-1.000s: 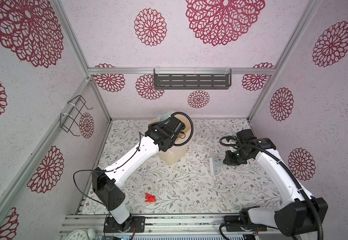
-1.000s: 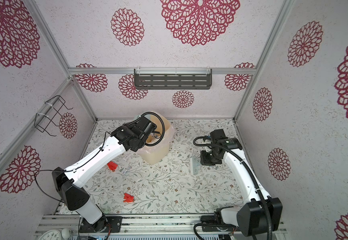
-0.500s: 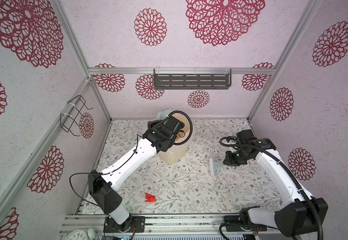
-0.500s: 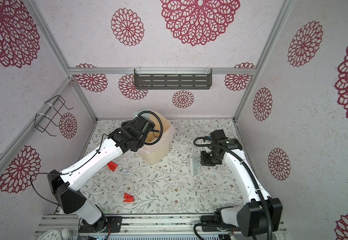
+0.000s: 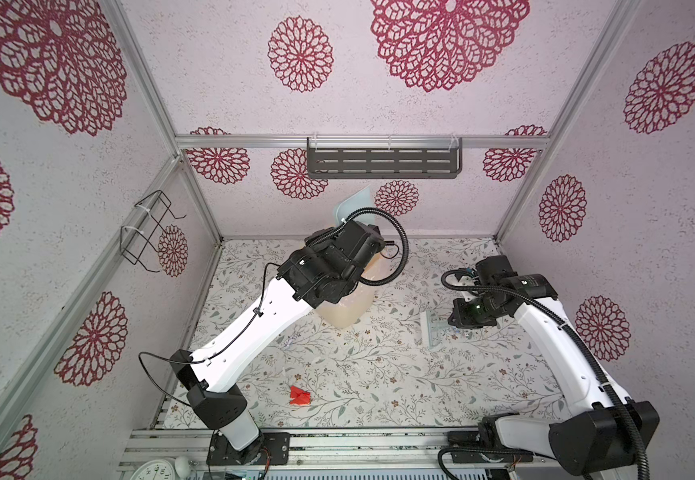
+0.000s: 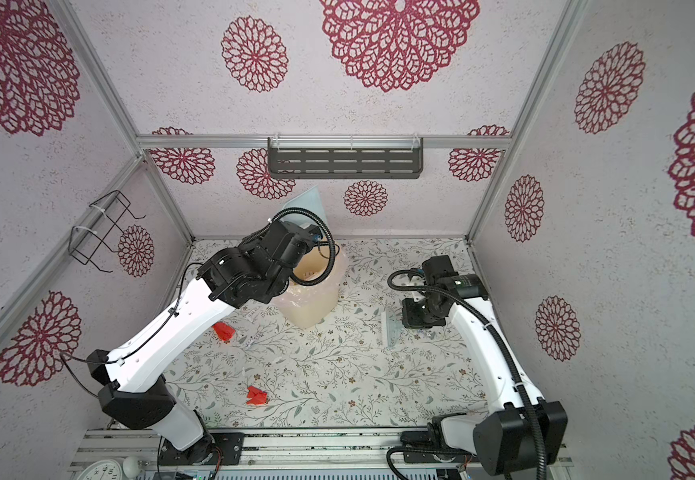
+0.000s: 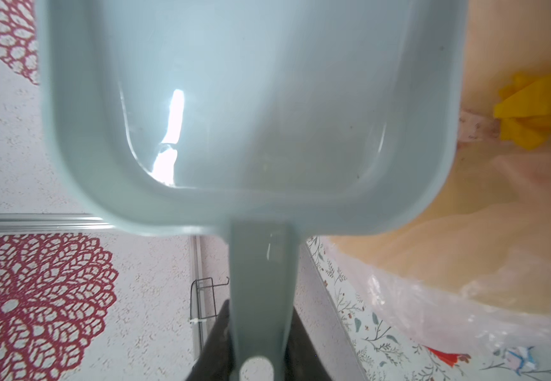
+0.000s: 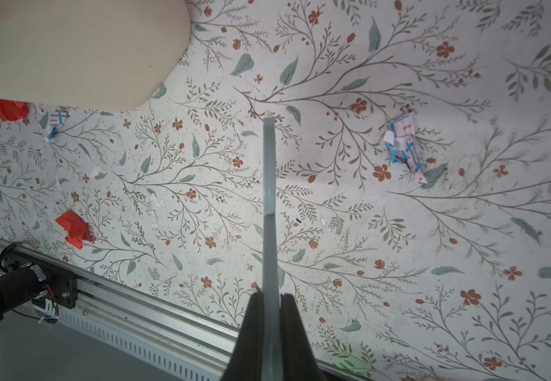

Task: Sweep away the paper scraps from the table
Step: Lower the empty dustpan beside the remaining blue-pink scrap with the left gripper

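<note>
Front edge of the surface (image 5: 379, 374) first: one red scrap (image 5: 300, 395) lies right where it lay a second ago, untouched. A little further in, a second red scrap (image 6: 223, 331) sits just beside the left arm (image 6: 179, 328), with a small printed white bit (image 6: 253, 338) near it. Neither has budged.

Across on the right, the right pincer (image 8: 270, 297) stays clamped narrow on the thin handle of the brush (image 8: 268, 198). It hasn't stirred this whole second. A crumpled printed scrap (image 8: 404, 145) waits on the surface near it.

Now the action, at the back! The left pincer (image 7: 259, 316) is closed on the handle of the pale blue dustpan (image 7: 251, 115). Over this last second we've watched that pan swing up from the mouth of the lined bin (image 5: 345, 311), and its lip now stands high in front of the back wall. The pan's inside looks bare, and a yellow scrap (image 7: 531, 109) lies down in the bin.

We read that as one load tipped out and done. But we're nowhere near finished: at least four bits are left on the surface. So we'd expect the pan to come back down beside them and the brush to get sweeping.
</note>
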Motion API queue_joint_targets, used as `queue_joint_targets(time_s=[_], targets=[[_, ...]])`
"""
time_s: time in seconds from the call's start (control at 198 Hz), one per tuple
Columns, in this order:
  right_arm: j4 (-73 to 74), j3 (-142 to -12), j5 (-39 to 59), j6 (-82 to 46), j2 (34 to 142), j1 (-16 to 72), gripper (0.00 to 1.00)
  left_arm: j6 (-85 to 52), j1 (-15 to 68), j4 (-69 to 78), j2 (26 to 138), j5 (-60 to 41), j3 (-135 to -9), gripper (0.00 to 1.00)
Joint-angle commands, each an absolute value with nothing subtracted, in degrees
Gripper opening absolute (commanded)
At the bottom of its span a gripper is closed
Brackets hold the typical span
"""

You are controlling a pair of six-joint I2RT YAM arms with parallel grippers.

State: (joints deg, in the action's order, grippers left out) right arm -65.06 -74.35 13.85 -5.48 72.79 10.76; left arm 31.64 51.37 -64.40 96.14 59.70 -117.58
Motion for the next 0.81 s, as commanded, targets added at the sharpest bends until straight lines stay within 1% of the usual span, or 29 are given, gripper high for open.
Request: queue_joint_targets(time_s=[0.0, 0.116, 0.314, 0.521, 0.637, 0.804], targets=[[-67.10, -77.31, 11.15, -4.47, 70.41, 9.64, 0.00, 23.60, 53.78, -70.23, 98.61, 54.42, -121.38, 0.00], [-67.59, -78.88, 8.88, -4.22, 70.05, 8.35, 0.00, 18.62, 55.48, -73.02, 100.08, 50.28, -123.56, 0.00], [-68.02, -82.27, 2.72, -3.13, 71.15, 4.75, 0.00, 11.51, 58.14, -72.33, 100.71, 41.40, -121.46, 0.00], [-62.98, -83.32, -6.15, -1.80, 72.54, 3.25, 0.00, 5.24, 60.11, -67.70, 100.07, 30.05, -115.23, 0.00], [-62.12, -83.19, -9.95, -0.57, 74.94, 3.17, 0.00, 3.01, 60.81, -65.78, 100.25, 25.74, -112.00, 0.00], [-62.26, -81.51, -18.42, 0.30, 78.09, 3.07, 0.00, 0.42, 61.26, -63.17, 99.89, 20.10, -105.91, 0.00]])
